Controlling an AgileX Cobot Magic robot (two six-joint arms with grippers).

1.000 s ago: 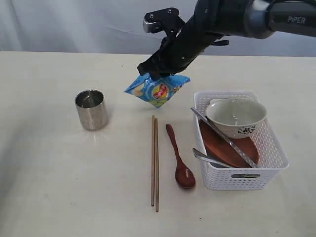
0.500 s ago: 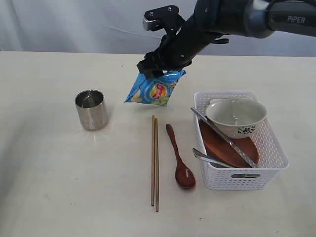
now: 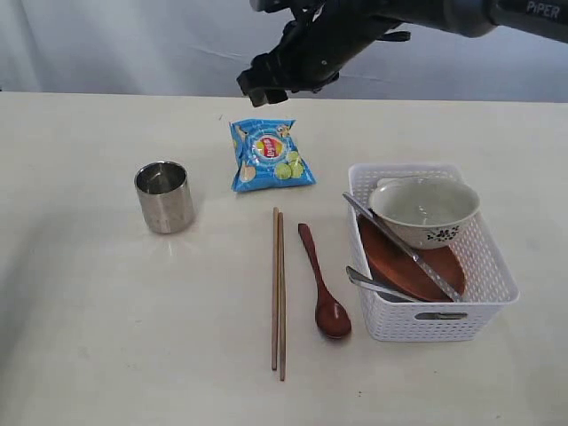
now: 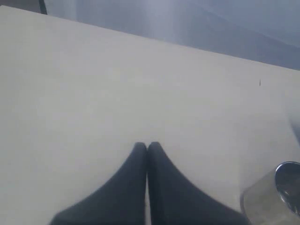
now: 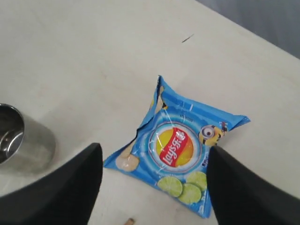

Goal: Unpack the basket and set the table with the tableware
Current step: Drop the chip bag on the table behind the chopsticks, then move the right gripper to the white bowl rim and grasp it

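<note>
Packet [image 3: 271, 156] lies flat on the table [image 3: 89, 311], right gripper [image 3: 264, 91] spread empty above it. Left gripper [image 4: 147, 146] is clenched on nothing. Bowl [image 3: 424, 206] and plate [image 3: 399, 262] sit in the basket [image 3: 497, 266]; cup [image 3: 164, 197], chopsticks [image 3: 278, 293] and spoon [image 3: 324, 288] lie outside.

Your bench [image 3: 106, 337] is plain cream-beige all over. The cup [image 3: 164, 197] is shiny silver-grey steel with no marking. The crisp packet [image 3: 269, 156] is bright blue, printed with a red-and-yellow roundel, green lime slices and a small yellow cartoon figure. The chopsticks [image 3: 278, 293] are light brown wood, and the spoon [image 3: 323, 284] is a glossy dark reddish brown. Your basket [image 3: 399, 321] is white, its walls finely dotted with holes. In it, the bowl [image 3: 424, 210] is white with a small dark floral motif on its side. The plate [image 3: 399, 262] is reddish brown, and the knife [image 3: 404, 248] and fork [image 3: 373, 285] are silver steel. The right gripper [image 3: 264, 89] and left gripper [image 4: 147, 146] both look black. The curtain [image 3: 106, 44] behind is pale grey-blue.
</note>
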